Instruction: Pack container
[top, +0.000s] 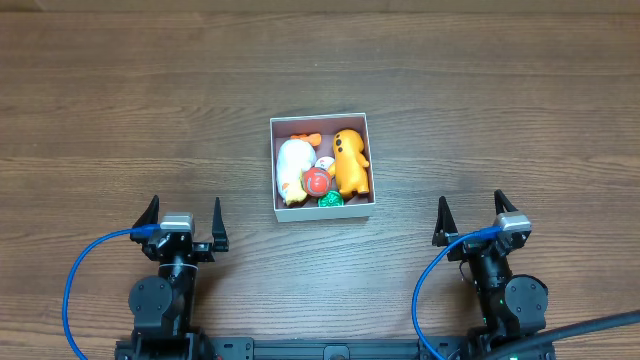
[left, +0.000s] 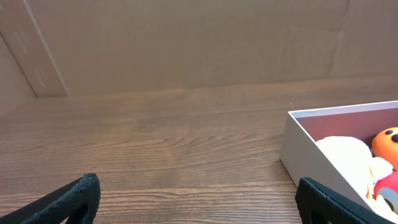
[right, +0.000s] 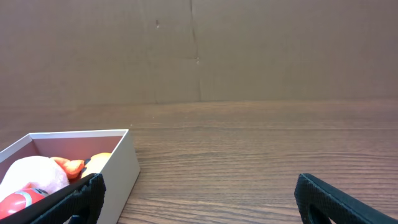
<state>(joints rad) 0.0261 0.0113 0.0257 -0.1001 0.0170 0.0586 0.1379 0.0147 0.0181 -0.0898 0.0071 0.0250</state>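
The container, a shallow white box with a pink inside, sits at the table's middle. Inside lie a white plush toy, an orange plush figure, a red ball and a small green piece. My left gripper rests near the front left, open, nothing between its fingers. My right gripper rests near the front right, open and empty too. The left wrist view has the container at its right edge; in the right wrist view the container is at the left.
Brown wood-grain table all around the box. A blue cable loops beside the left arm, another blue cable beside the right arm. A plain brown wall stands behind the table.
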